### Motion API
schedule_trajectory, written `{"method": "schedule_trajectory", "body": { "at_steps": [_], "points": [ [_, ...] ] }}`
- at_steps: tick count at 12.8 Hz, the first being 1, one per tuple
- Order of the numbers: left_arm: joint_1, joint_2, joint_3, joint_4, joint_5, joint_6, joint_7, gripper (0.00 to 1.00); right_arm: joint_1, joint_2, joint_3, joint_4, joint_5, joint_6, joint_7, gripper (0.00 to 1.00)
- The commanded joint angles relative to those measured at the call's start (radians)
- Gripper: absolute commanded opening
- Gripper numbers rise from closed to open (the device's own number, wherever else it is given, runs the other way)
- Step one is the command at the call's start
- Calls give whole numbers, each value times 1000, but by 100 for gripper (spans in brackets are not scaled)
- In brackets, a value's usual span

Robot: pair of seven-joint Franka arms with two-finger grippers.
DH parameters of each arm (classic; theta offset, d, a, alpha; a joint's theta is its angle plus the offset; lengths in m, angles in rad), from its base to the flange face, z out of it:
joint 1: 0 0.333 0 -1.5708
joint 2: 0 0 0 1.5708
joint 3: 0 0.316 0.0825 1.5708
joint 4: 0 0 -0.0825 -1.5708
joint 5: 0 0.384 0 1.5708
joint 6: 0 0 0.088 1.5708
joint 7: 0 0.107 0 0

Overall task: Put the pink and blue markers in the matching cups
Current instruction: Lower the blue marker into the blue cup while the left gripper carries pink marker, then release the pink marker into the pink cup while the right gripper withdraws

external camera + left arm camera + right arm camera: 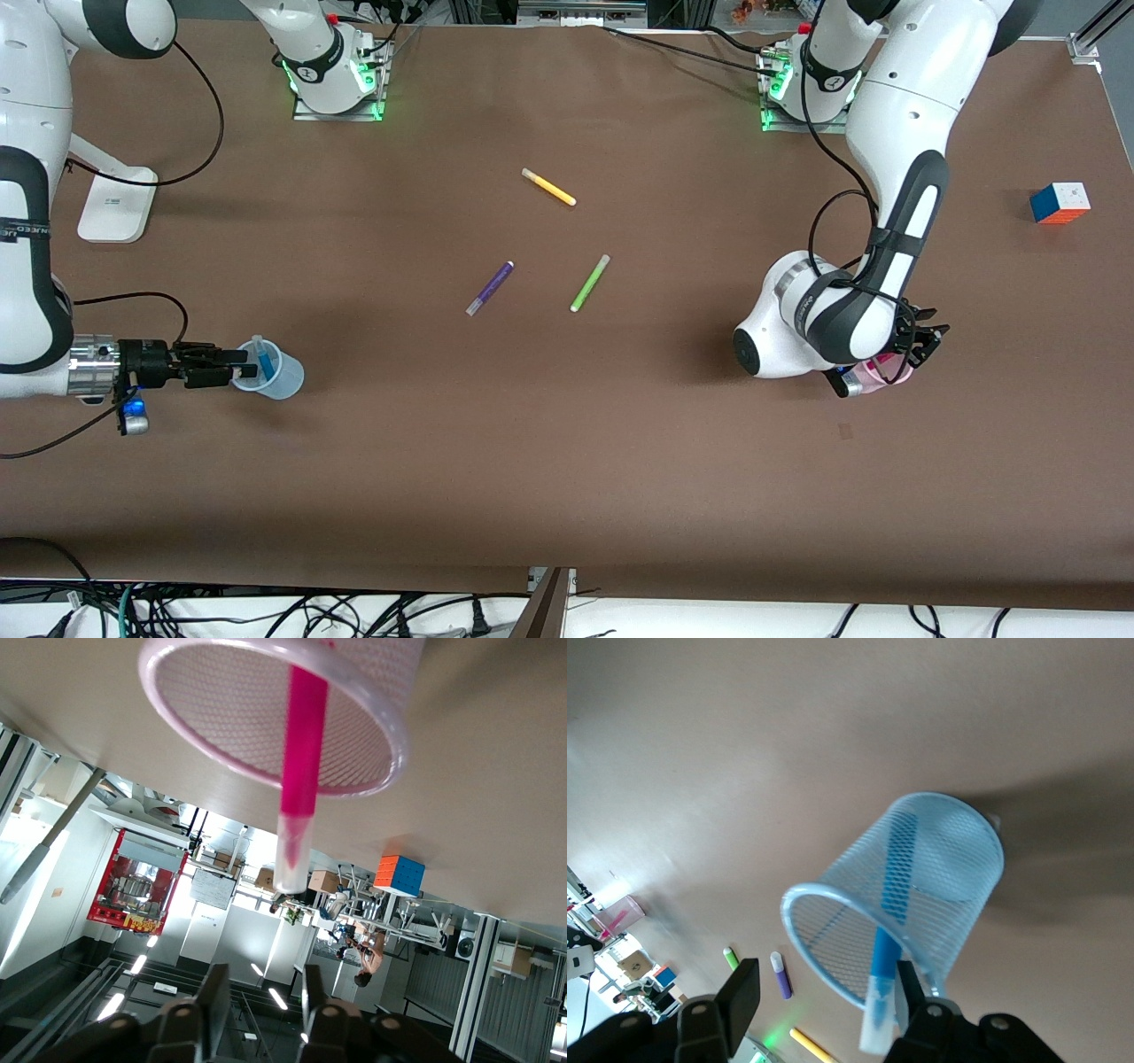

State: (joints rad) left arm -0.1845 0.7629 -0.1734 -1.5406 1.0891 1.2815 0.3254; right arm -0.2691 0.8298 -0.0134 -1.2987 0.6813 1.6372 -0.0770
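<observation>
The pale blue cup stands toward the right arm's end of the table with the sky-blue marker leaning inside it. My right gripper is open at the cup's rim. In the right wrist view, the blue marker's pale cap sticks out of the blue cup close to one finger of the right gripper. The pink cup, partly hidden by my left arm, holds the pink marker. My left gripper is open and empty just above it. In the left wrist view, the pink marker stands in the pink cup, apart from the left gripper.
A purple pen, a lime-green pen and a yellow pen lie mid-table. A colour cube sits near the left arm's end. A white stand is near the right arm's end.
</observation>
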Motion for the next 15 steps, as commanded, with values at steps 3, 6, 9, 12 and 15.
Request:
{"method": "schedule_trajectory", "body": {
  "at_steps": [3, 6, 9, 12, 15],
  "points": [
    [10, -36, -11, -4, 5, -5, -85, 100, 24, -177, 15, 47, -231, -87, 3, 70],
    [31, -120, -11, 17, -160, 2, -89, 100, 54, -341, 15, 39, -391, -244, 8, 70],
    [106, -201, -9, 60, -422, 54, -161, 100, 132, -493, 15, 35, -540, -371, 58, 70],
    [204, -296, -12, 47, -713, 144, -242, 100, 189, -576, 16, 15, -646, -396, 65, 70],
    [204, -376, -34, 40, -838, 185, -348, 100, 206, -587, 21, -7, -643, -411, 149, 70]
  ]
}}
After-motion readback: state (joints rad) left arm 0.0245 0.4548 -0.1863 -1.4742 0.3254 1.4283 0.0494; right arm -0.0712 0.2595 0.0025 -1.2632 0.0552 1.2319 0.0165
